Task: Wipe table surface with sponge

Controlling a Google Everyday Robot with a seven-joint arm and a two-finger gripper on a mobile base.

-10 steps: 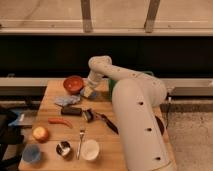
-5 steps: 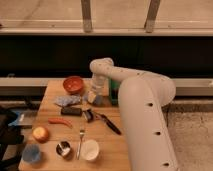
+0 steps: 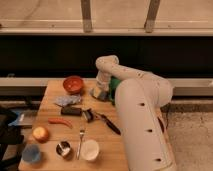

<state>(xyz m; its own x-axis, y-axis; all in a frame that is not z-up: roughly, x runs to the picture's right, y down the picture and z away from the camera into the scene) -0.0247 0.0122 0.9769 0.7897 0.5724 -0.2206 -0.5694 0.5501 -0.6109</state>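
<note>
The yellowish sponge [image 3: 98, 94] rests on the wooden table [image 3: 52, 91] near the middle of its far edge. My gripper [image 3: 100, 90] points down from the white arm [image 3: 131, 95] and is shut on the sponge, pressing it onto the tabletop. The arm hides most of the table's right side.
A red bowl [image 3: 73, 84] stands left of the sponge, and a green object [image 3: 116, 84] shows behind the arm. Nearer lie a grey crumpled cloth [image 3: 67, 100], a black block [image 3: 71, 111], a red pepper [image 3: 60, 121], a dark utensil [image 3: 110, 124], a fork [image 3: 81, 140], a white cup [image 3: 90, 149], a metal cup [image 3: 63, 148], a blue cup [image 3: 31, 153] and an orange fruit [image 3: 40, 133].
My gripper has slid the sponge to the right and slightly toward the front along the table's far edge. The other objects have not moved.
</note>
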